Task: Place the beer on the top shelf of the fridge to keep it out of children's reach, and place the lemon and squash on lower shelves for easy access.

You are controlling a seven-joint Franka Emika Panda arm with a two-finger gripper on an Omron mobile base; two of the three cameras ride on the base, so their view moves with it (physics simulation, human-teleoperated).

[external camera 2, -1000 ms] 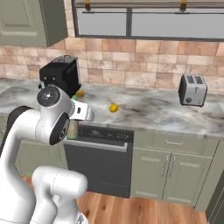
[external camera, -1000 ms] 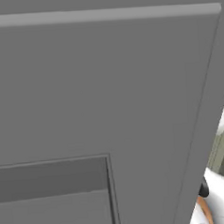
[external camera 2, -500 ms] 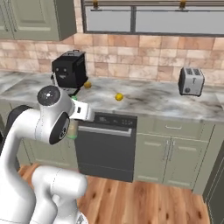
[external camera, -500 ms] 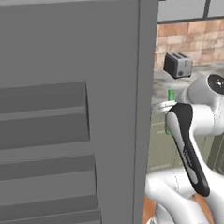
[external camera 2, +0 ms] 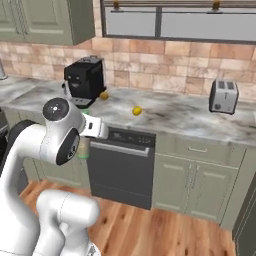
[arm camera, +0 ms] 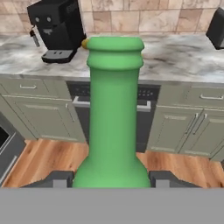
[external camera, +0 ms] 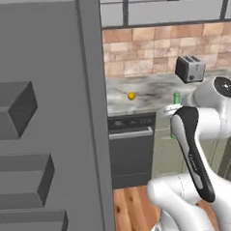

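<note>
**Beer in hand, facing the counter**

While the gripper (arm camera: 113, 180) is clamped on the beer (arm camera: 113, 113), its two dark fingertips sit against either side of the bottle's shoulder and the green neck stands straight up the middle of the hand view. From the left base view the bottle's top (external camera: 176, 98) shows just past the arm's elbow, well off the counter.

Along the far wall runs a grey marbled counter (external camera 2: 185, 117) under a brick backsplash (external camera 2: 165, 67) in tan and pink, with sage-green cabinets (external camera 2: 200, 182) below and a wood floor (external camera 2: 165, 232) in front. Set into the cabinet run is a dark dishwasher (external camera 2: 122, 167). On the counter, a black coffee machine (external camera 2: 84, 80) stands at the left end and a grey toaster (external camera 2: 223, 96) well apart at the right. Between them lies the lemon (external camera 2: 137, 111), out on the open marble, and the squash (external camera 2: 104, 95) sits just beside the coffee machine (nearer the wall).

Close on the left of the left base view stands the fridge door (external camera: 45, 117), grey, with box-like bins on its inner face.
</note>
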